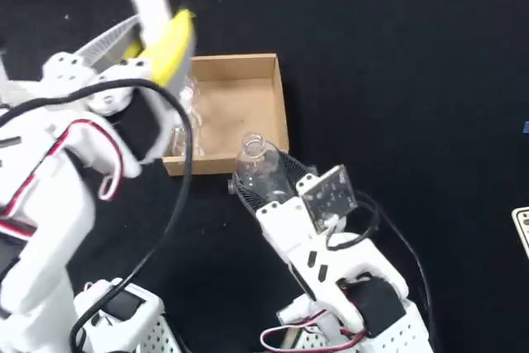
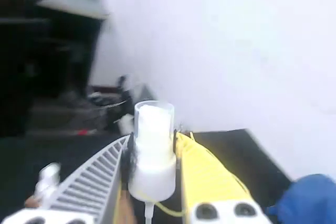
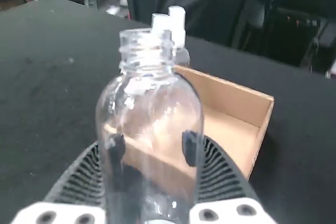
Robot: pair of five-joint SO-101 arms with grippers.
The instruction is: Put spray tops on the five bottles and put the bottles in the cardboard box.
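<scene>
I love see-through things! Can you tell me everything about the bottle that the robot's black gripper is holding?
The bottle looks like clear plastic, with a round body, sloping shoulders and a ridged screw neck. Its mouth is open, with nothing screwed on. It stands upright, squeezed on both sides by the right gripper's dark ribbed fingers, just outside the cardboard box.
</scene>
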